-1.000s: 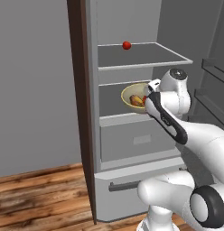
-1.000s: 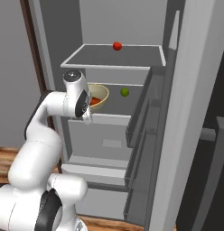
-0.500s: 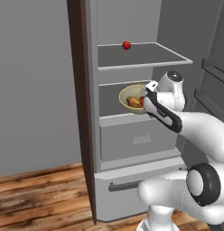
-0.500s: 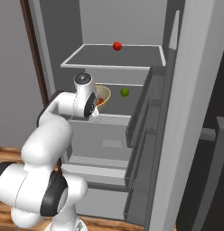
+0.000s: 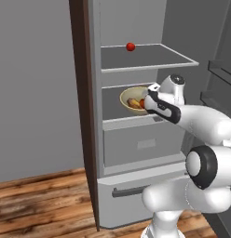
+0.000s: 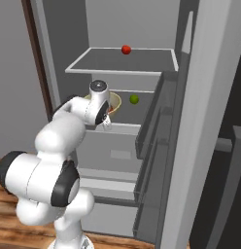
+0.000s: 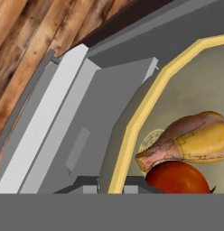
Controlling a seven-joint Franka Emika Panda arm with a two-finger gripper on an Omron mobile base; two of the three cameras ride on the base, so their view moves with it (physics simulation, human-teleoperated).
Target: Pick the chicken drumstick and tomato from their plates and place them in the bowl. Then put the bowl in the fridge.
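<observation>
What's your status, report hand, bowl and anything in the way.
Hand shut on bowl rim, at middle fridge shelf. Drumstick, tomato inside bowl. Green ball further back on that shelf.

Fridge [image 5: 136, 139] open. Upper shelf [image 5: 145, 58], above the gripper [image 5: 150, 100]: one small red ball [image 5: 130, 46]. Shelf below, level with gripper: tan bowl [image 5: 132, 99], held by the gripper, still being moved in; small green ball [image 6: 134, 99] on it, just beyond gripper, right.

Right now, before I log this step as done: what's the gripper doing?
Gripper: shut on the rim of the bowl, which sits tilted at the fridge middle shelf with the chicken drumstick and tomato inside.
</observation>
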